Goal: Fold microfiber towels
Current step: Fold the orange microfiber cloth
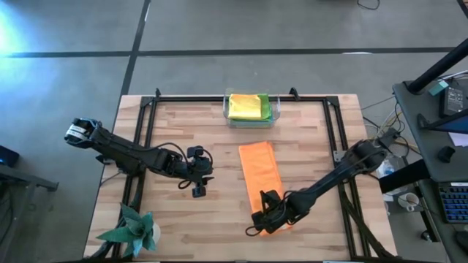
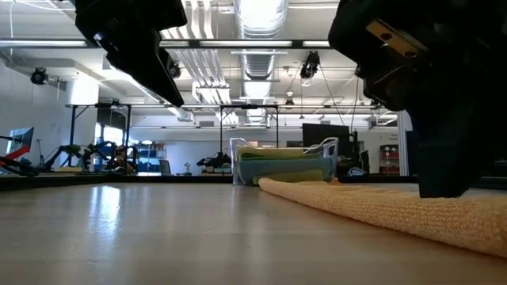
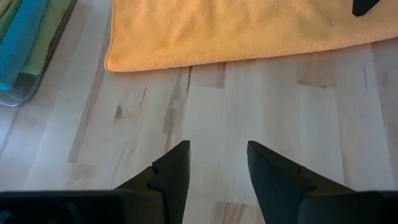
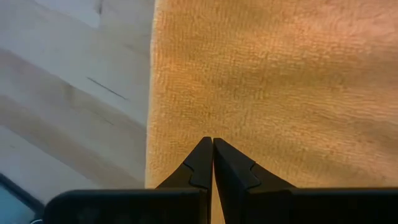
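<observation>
Microfiber like this orange towel will be light, limp and a little clingy, I judge; it should drape rather than hold a shape, and it will drag on the wood if pulled flat. I would take it at a corner or along the hem, pinching only the top layer and lifting before carrying it over.

It lies as a long narrow strip, already looking folded lengthwise, on the light wooden slatted table, running from just short of the middle toward the near edge, slightly right of centre. Its nap is fine and looped, its visible far end has a neat stitched hem and rounded corners.

My right gripper is down at the strip's near end, fingers pressed together; the wrist view shows the tips closed with orange pile right at them, but I cannot tell whether any cloth is caught between them. My left gripper hangs above bare wood left of the strip, near the table's middle, jaws parted and holding nothing.

At the far edge, centred, a clear plastic bin holds folded cloths, a yellow towel on top with a green towel showing beside it. A teal spiky paper ornament sits at the near left corner.
</observation>
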Controlling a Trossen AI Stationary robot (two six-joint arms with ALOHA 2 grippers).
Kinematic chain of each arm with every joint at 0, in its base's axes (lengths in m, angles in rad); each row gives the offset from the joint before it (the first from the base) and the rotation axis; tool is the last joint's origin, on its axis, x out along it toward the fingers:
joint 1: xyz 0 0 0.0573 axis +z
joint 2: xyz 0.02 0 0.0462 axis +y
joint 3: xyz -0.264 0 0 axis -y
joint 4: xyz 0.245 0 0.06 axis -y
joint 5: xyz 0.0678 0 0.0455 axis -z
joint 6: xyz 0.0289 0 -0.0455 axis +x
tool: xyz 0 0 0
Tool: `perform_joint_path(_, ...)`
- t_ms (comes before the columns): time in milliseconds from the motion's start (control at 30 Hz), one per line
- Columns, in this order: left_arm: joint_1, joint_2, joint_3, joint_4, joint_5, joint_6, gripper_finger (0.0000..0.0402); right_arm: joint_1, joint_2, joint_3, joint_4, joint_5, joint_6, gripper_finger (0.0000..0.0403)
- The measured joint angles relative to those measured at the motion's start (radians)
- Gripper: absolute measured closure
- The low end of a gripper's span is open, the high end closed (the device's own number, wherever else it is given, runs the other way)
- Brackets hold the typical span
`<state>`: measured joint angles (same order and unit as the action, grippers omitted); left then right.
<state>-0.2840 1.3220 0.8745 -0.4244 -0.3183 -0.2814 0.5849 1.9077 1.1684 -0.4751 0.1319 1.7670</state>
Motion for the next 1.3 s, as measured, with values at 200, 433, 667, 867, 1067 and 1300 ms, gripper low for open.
perform_joint_path(200,0.0,0.0,0.0,0.014,0.0,0.0,0.0257,-0.005,0.055,0.003,0.091,-0.007,0.005,0.0392)
perform_joint_path(433,0.0,0.0,-0.002,0.029,0.0,0.0,0.0257,-0.05,0.139,0.063,0.262,-0.001,-0.134,0.0392)
perform_joint_path(667,0.0,0.0,-0.004,0.027,0.0,0.0,0.0257,-0.072,0.147,0.113,0.262,0.071,-0.287,0.0392)
perform_joint_path(867,0.0,0.0,-0.005,0.025,0.001,0.0,0.0257,-0.05,0.084,0.118,0.243,0.109,-0.338,0.0392)
perform_joint_path(1067,0.0,0.0,-0.005,0.028,0.001,0.0,0.0257,0.001,0.021,0.118,0.215,0.223,-0.414,0.0392)
perform_joint_path(1300,0.001,0.0,-0.005,0.025,-0.012,0.029,0.0257,0.054,-0.025,0.118,0.136,0.293,-0.414,0.0392)
